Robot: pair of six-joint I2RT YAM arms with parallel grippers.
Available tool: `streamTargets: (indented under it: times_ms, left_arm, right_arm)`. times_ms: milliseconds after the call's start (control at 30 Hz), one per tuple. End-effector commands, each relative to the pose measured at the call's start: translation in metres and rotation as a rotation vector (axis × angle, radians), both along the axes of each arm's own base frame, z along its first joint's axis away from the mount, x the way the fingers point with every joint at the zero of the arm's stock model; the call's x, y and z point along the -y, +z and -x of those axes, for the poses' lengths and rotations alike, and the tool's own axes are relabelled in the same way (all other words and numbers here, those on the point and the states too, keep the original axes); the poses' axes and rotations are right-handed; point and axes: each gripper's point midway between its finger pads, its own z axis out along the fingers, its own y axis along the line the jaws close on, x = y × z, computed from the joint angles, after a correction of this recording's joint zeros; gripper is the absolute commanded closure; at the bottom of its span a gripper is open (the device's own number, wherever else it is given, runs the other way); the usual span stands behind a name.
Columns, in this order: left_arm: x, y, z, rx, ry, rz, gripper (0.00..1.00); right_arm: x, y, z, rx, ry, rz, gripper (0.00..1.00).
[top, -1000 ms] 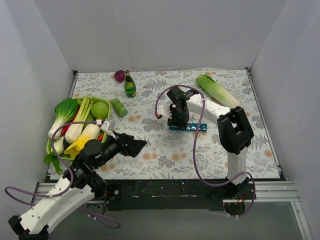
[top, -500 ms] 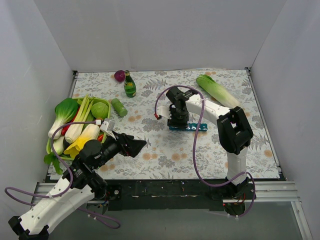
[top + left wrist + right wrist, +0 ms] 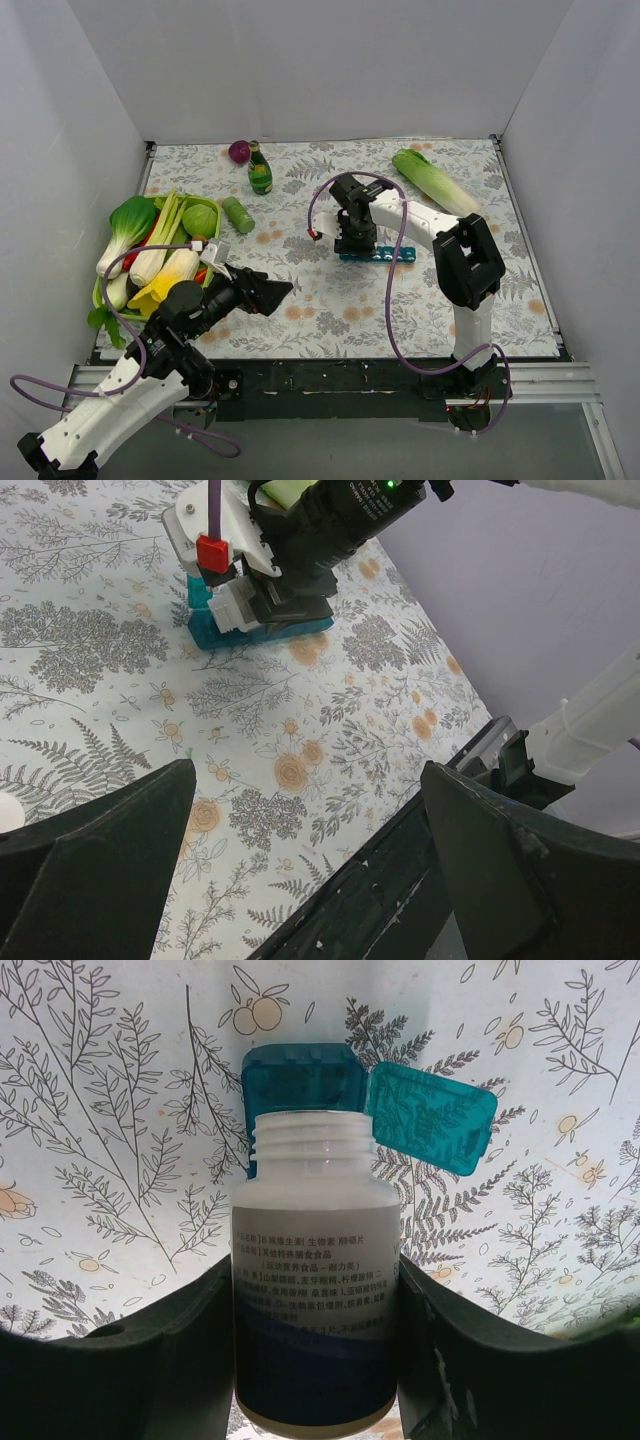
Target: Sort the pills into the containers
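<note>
Pill box (image 3: pixel 396 254) — long axis left-right

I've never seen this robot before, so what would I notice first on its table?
Probably the right gripper in the middle of the table, holding an open white bottle with its mouth toward a teal pill box that has one lid flipped up. Next, the bright pile of vegetables at the left edge.
</note>
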Motion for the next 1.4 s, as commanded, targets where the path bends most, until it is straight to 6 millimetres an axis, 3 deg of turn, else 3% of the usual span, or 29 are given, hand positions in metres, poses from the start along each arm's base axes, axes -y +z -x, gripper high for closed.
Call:
streamTargets:
  times_ms: [0,1367]
  left_arm:
    - [-0.0025,0.0040,-0.0015,0.020,0.014,0.012,0.03]
    - [-0.0030,0.0056,-0.0011,0.012,0.016,0.011,0.03]
  right_arm:
    - [-0.0032,0.0093,-0.0038,0.014,0.019,0.011,0.96]
    - [-0.0097,0.0088,0.0004,-0.018,-0.001,-0.059,0.96]
